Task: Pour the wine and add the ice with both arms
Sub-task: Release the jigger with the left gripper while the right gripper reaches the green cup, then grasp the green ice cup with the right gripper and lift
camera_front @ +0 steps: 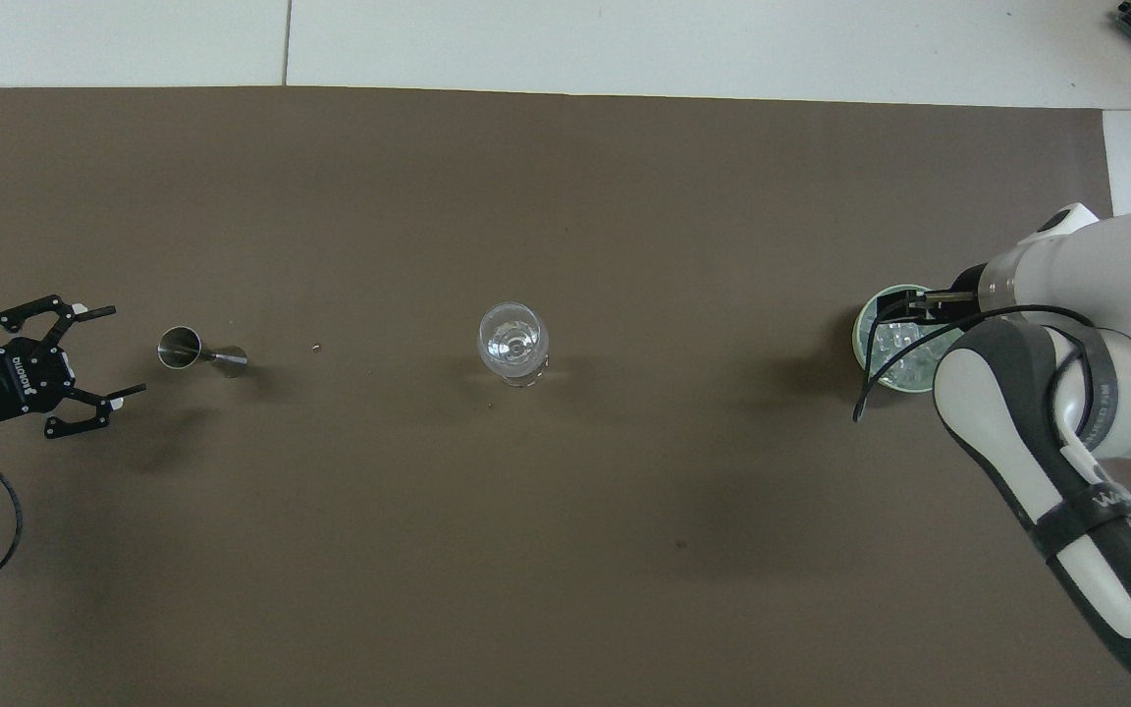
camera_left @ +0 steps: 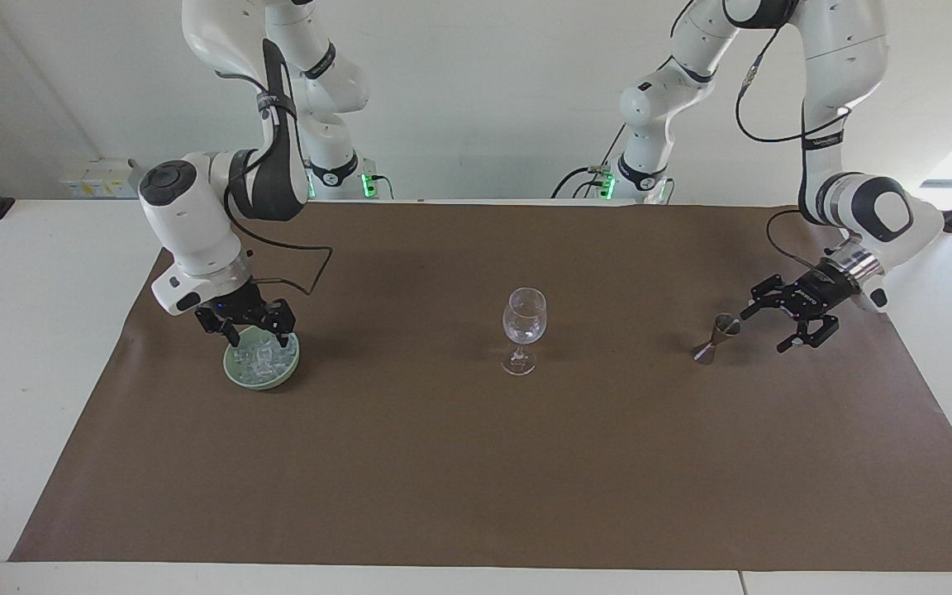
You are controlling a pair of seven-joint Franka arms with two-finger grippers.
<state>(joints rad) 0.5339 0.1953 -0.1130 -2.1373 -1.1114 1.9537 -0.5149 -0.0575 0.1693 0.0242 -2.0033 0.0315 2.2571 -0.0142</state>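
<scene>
Black left claw (camera_front: 124, 352) body bears small white lettering, unreadable; fingers spread.

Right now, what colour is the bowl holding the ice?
Pale green bowl; clearest in the facing view.

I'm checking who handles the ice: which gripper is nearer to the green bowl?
Right. The right gripper is over the green bowl, just above the ice; the left gripper is open beside the metal jigger, at the table's other end.
</scene>
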